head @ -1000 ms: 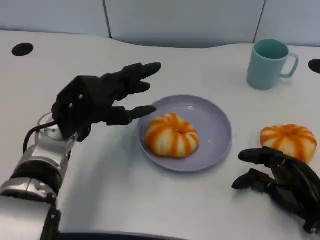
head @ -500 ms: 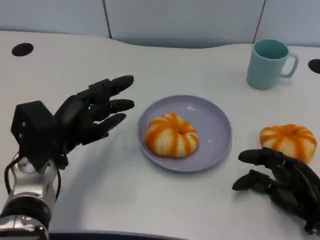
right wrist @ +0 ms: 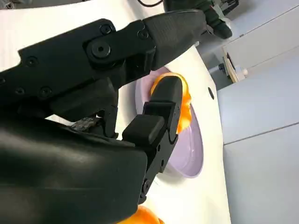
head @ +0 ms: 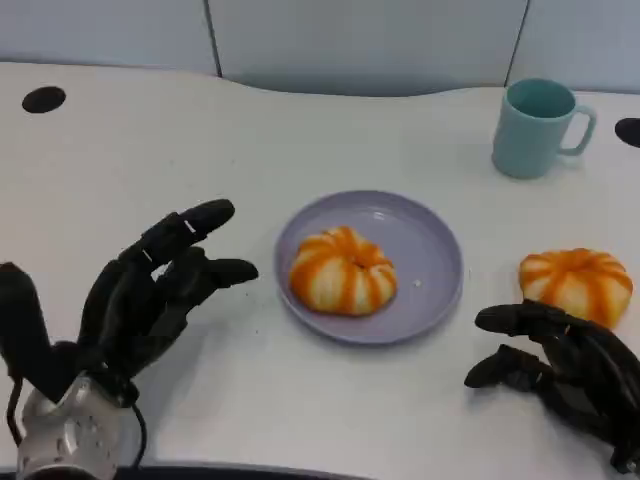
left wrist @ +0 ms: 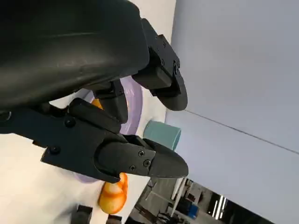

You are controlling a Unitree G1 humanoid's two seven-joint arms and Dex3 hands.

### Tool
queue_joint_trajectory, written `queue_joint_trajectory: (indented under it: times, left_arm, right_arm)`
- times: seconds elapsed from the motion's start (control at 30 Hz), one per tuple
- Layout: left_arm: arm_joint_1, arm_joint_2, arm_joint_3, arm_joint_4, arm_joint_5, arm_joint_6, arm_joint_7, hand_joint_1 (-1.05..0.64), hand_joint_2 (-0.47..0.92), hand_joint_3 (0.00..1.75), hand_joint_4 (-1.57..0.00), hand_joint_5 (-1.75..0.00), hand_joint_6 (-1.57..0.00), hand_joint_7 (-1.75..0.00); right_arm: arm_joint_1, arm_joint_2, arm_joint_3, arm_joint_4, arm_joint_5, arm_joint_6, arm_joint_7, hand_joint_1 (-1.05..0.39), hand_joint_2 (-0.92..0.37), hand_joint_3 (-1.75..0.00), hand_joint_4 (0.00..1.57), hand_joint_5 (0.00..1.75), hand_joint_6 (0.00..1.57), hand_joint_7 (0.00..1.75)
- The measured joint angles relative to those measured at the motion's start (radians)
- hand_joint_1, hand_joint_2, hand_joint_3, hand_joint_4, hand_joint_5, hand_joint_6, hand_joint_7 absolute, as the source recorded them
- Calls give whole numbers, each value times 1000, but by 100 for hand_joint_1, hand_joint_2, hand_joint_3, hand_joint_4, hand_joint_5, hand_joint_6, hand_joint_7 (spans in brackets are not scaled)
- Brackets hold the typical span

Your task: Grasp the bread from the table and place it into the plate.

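One bread sits in the plate, left of its centre, well inside the rim. A second bread lies on the surface to the right of the plate, apart from it, and that looks like the one to go for now.

The left robot hand hovers left of the plate, fingers spread, holding nothing. The right robot hand rests low near the front edge, just this side of the second bread, fingers apart and lightly curled, nothing in them. From the right wrist view the fingers point across toward the plate and the bread in it, with an orange sliver of the second bread tucked close under the palm.

So the job in hand, by my reading: get the right robot hand over that loose bread. It looks soft and rounded, so a wide wrap from above with thumb opposite the fingers should serve better than a pinch at one edge, and a gentle squeeze so it does not crush. Then lift clear of the rim before crossing, and set it in the free right part of the plate so it does not bump the first. The mug stands well back, out of the path.
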Motion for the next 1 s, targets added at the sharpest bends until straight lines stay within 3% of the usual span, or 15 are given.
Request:
queue_joint_trajectory:
  times: [0.17, 0.3, 0.43, 0.67, 0.83, 1.0]
  left_arm:
    - [89, -18, 4, -136, -55, 166, 19, -58, 92, 23, -49, -125, -49, -62]
    - [130, -32, 13, -194, -72, 210, 61, -54, 92, 25, -55, -126, -56, -65]
    - [157, -42, 14, -216, -72, 228, 86, -52, 92, 25, -58, -139, -62, -77]
    - [170, -46, 18, -222, -71, 261, 153, -51, 91, 28, -48, -156, -51, -98]
    - [175, -45, 17, -200, -60, 250, 158, -53, 89, 29, -47, -156, -50, -108]
    - [178, -44, 4, -170, -1, 156, 158, -54, 88, 28, -46, -159, -51, -115]
  right_arm:
    - [1, -2, 0, -11, 1, 24, -2, -41, -92, -13, 64, 111, 77, 60]
    - [3, -2, 1, -11, 0, 21, 2, -40, -92, -13, 63, 111, 77, 60]
    - [3, -2, 1, -11, 1, 23, 3, -40, -92, -13, 62, 112, 76, 60]
    - [11, -2, 3, -28, 1, 35, -1, -40, -92, -12, 61, 115, 74, 65]
    - [19, -2, 8, -41, -1, 35, -10, -40, -92, -13, 61, 114, 75, 65]
    - [23, -3, 9, -47, 0, 38, -10, -39, -92, -14, 62, 114, 75, 64]
